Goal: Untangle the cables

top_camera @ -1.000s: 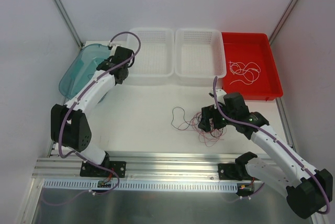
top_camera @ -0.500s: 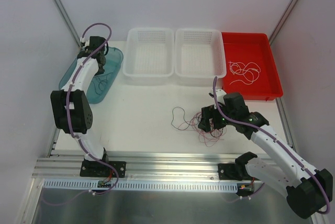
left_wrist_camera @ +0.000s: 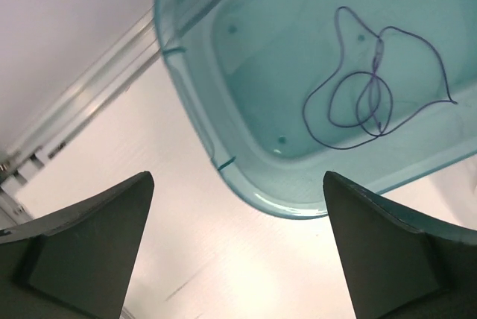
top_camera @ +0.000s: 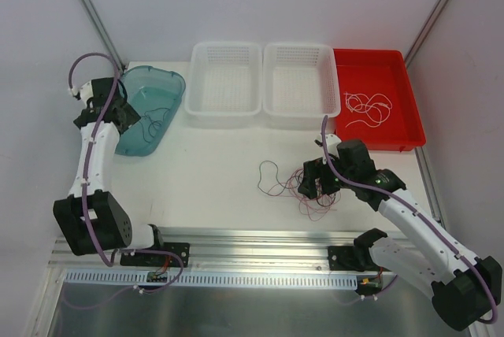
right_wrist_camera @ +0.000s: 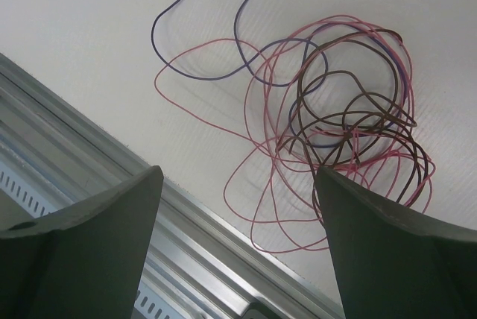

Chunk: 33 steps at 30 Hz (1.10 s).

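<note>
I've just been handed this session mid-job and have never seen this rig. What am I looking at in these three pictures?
Two robot arms are bolted at the near edge of a white table. The wide picture looks down from above and behind them. The other two come from wrist cameras; the dark wedges at the bottom are each gripper's own fingers. The left gripper is open and empty, by a teal bin holding one dark wire. The right gripper is open above a tangle of pink, brown and dark wires on the table. Farther back stand two white baskets and a red tray with a white wire.
</note>
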Tool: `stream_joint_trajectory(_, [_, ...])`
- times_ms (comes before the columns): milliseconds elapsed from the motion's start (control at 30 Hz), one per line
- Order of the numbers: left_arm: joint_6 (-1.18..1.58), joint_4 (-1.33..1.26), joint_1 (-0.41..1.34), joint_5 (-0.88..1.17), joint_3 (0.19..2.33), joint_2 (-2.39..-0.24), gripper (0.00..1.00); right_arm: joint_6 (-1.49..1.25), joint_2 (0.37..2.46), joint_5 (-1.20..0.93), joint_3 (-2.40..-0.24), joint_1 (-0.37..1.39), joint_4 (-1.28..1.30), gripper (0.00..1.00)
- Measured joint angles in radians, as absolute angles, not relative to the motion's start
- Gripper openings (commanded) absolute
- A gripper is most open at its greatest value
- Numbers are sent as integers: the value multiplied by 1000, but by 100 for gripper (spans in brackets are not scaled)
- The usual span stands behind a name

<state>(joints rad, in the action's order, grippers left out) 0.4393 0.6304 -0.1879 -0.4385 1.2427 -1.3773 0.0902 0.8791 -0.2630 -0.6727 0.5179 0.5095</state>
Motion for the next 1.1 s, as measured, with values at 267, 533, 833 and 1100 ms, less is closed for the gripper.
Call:
stream_joint_trajectory(267, [553,615,-343,-237,1092,-1359,99,90,871,-263,-673,523,509,88])
stream_joint_trajectory(533, [615,535,-355,-54,1127,-1567,99,90,870,-262,-673,524,509,89])
stream_joint_trajectory(833, [670,482,-355,66,1350,-1797,99,91,881,-251,-673,524,512,88])
stream_joint_trajectory(1100, [701,493,-319,168,1484,-1896,99,90,912,-239,-686,525,531,88])
